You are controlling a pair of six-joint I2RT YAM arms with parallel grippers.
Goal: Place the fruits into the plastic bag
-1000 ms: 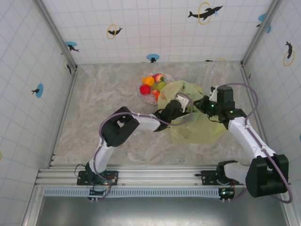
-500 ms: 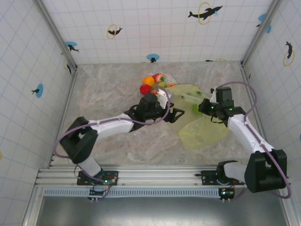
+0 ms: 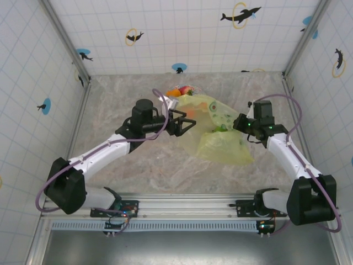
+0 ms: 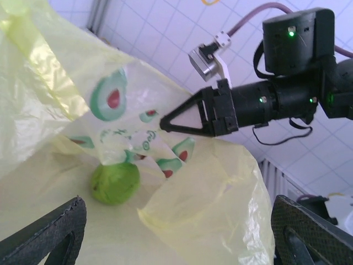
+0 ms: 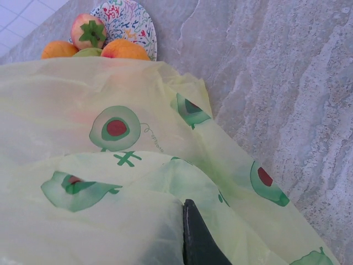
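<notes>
Top external: left fingers point(image 3: 187, 127) now beside plastic bag point(image 3: 220, 146)

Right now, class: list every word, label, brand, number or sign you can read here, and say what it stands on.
There is no readable text in these pictures.
The plastic bag bears only avocado pictures and green squiggles.
The plate bears only coloured scribbles.
The back wall bears only dolphin stickers.

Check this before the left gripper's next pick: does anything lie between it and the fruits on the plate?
Yes: the plastic bag drapes over the plate's near side, partly covering the fruits, between them and the open left gripper.
</notes>
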